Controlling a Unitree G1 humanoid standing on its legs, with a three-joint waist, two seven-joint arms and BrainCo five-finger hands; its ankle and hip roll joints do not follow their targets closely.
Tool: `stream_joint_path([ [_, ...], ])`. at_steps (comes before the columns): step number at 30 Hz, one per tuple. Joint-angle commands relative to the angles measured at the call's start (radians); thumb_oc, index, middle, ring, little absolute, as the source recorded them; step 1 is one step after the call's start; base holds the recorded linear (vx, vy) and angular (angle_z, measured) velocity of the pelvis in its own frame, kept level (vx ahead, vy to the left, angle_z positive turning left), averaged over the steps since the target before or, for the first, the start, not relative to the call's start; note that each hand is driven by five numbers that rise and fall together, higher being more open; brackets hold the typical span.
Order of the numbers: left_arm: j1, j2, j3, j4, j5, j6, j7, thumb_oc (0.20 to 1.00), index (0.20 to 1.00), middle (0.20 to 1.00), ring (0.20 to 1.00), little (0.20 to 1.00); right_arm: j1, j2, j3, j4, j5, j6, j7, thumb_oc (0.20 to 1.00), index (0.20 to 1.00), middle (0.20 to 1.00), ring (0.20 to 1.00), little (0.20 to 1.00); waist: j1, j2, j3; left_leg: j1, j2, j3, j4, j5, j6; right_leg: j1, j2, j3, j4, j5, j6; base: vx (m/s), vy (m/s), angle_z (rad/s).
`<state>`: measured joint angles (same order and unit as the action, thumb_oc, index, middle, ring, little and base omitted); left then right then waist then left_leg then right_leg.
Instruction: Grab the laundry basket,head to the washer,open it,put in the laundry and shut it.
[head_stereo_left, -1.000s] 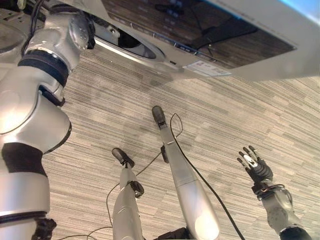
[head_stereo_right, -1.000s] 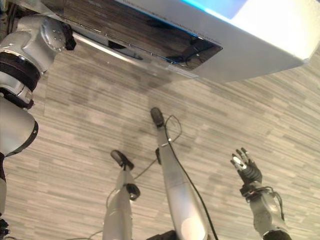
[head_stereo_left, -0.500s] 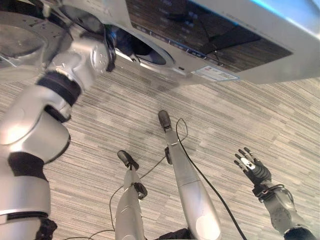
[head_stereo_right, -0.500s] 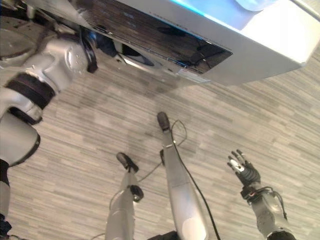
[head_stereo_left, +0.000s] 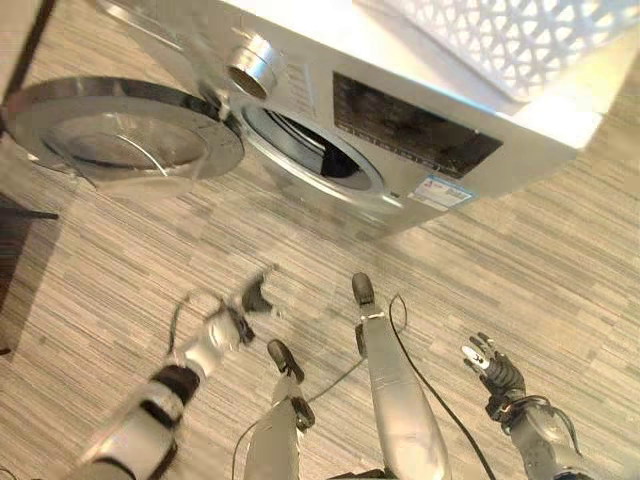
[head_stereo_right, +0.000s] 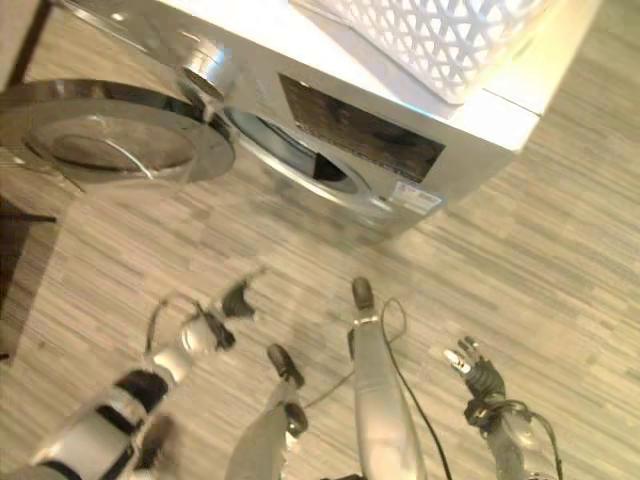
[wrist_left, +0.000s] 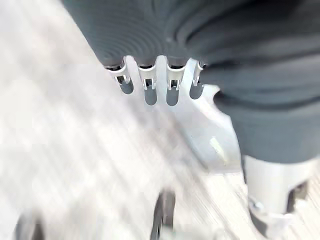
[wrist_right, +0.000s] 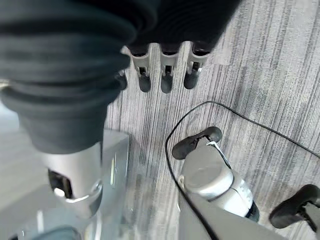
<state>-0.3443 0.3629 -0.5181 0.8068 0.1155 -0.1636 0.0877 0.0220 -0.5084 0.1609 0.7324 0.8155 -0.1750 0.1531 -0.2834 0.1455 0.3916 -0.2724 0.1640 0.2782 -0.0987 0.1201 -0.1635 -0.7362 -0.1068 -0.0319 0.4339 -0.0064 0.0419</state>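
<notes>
The silver washer (head_stereo_left: 420, 130) stands ahead with its round door (head_stereo_left: 120, 135) swung wide open to the left. Its drum opening (head_stereo_left: 310, 150) is dark inside. A white lattice laundry basket (head_stereo_left: 500, 40) sits on top of the washer. My left hand (head_stereo_left: 250, 295) hangs low over the floor in front of the open door, blurred, its fingers (wrist_left: 150, 87) relaxed and holding nothing. My right hand (head_stereo_left: 492, 368) is at the lower right, away from the washer, its fingers (wrist_right: 167, 75) spread and holding nothing.
The striped grey floor (head_stereo_left: 560, 250) stretches out in front of and to the right of the washer. A dark piece of furniture (head_stereo_left: 18, 225) shows at the left edge, under the open door.
My left arm has swung away from the washer's door to over the floor. The camera has shifted, bringing the open door and the basket into sight. The right hand has hardly moved.
</notes>
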Motion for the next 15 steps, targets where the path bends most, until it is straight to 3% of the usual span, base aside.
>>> stream_joint_path([
  [1, 0.031, 0.010, 0.025, 0.028, -0.018, -0.003, -0.029, 1.000, 1.000, 1.000, 1.000, 1.000, 0.020, 0.009, -0.008, 0.023, -0.085, 0.012, -0.021, 1.000, 1.000, 1.000, 1.000, 1.000, -0.008, -0.032, 0.005, 0.151, 0.024, -0.077, 0.011, -0.134, 0.000, 0.095, -0.013, 0.077, -0.169, 0.049, 0.117, 0.00, 0.095, 0.17],
  [6, 0.188, -0.087, 0.094, 0.339, 0.021, 0.014, -0.028, 1.000, 1.000, 1.000, 1.000, 1.000, -0.023, 0.070, -0.018, 0.223, -0.178, 0.028, -0.023, 1.000, 1.000, 1.000, 1.000, 1.000, 0.031, -0.049, -0.093, 0.249, 0.001, -0.096, 0.051, -0.192, 0.028, 0.270, -0.037, 0.056, -0.241, 0.062, 0.127, 0.02, 0.083, 0.03],
  [15, 0.340, -0.126, 0.261, 0.508, -0.032, 0.039, -0.061, 1.000, 1.000, 1.000, 1.000, 1.000, -0.029, 0.149, -0.081, 0.411, -0.245, 0.048, -0.024, 1.000, 1.000, 1.000, 1.000, 1.000, 0.089, -0.063, -0.244, 0.364, -0.016, -0.115, 0.062, -0.241, 0.057, 0.455, -0.072, 0.033, -0.329, 0.071, 0.133, 0.03, 0.067, 0.09],
])
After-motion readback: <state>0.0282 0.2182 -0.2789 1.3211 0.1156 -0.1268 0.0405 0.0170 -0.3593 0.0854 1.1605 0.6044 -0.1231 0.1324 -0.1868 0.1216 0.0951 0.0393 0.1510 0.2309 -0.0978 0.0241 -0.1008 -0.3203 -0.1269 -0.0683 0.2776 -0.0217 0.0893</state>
